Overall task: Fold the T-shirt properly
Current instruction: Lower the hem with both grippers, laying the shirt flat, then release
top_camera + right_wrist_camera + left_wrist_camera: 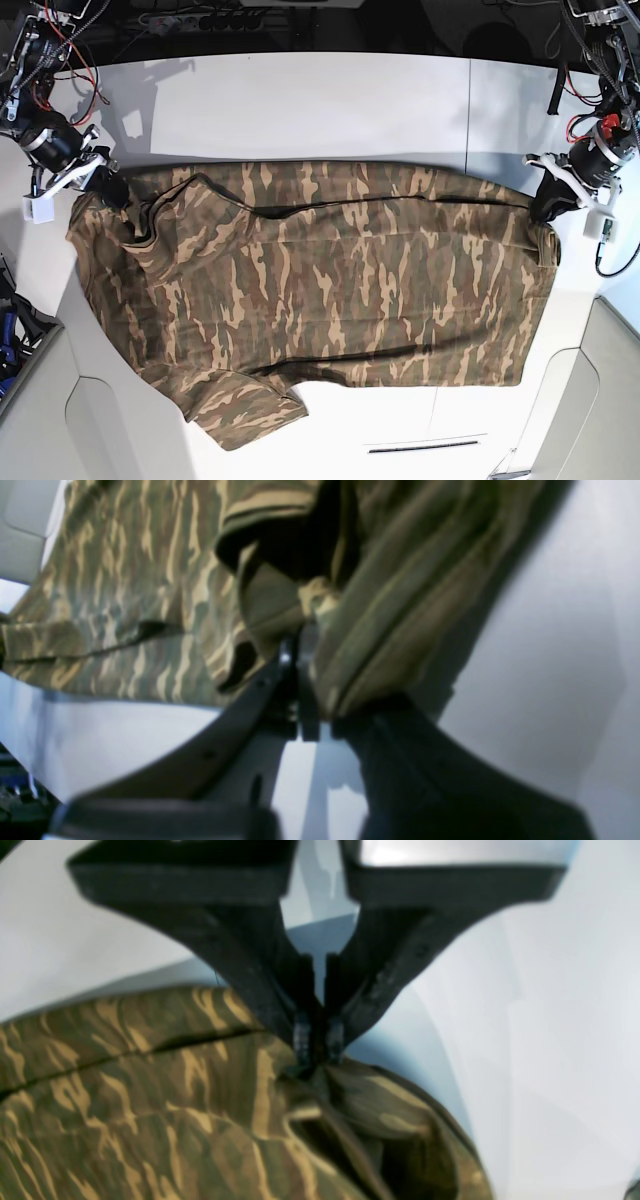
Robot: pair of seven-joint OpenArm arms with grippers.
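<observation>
Item: one large soft camouflage T-shirt (pixel 320 290) in olive, brown and tan streaks, short-sleeved, lying spread across the middle of the white bench (pixel 300 100), one sleeve trailing toward the near edge of the bench. Holders: the left hand (pixel 318 1052), black and two-fingered, is pinched fully together on a bunched corner of the T-shirt at the edge farthest from the right hand; the right hand (pixel 295 652), of the same make, is likewise clamped tight on a gathered fold of the opposite edge, close to a rolled band of tan-edged fabric. Condition: the far edge of the T-shirt, between the two hands, is doubled over in a narrow strip; the rest lies mostly flat with light wrinkles. Hazards, as judged: each grip takes only a small wad of cloth at the fingertips, so a quick lift or a pull apart could let a corner slip free and leave the fold lopsided. Uneven travel of the two hands would likely skew the fold line. The loose sleeve nearest the bench edge could drag, bunch under the body or hang off the bench. The right hand seems to hold several layers; if only some are truly caught, the rest could sag on lifting.
</observation>
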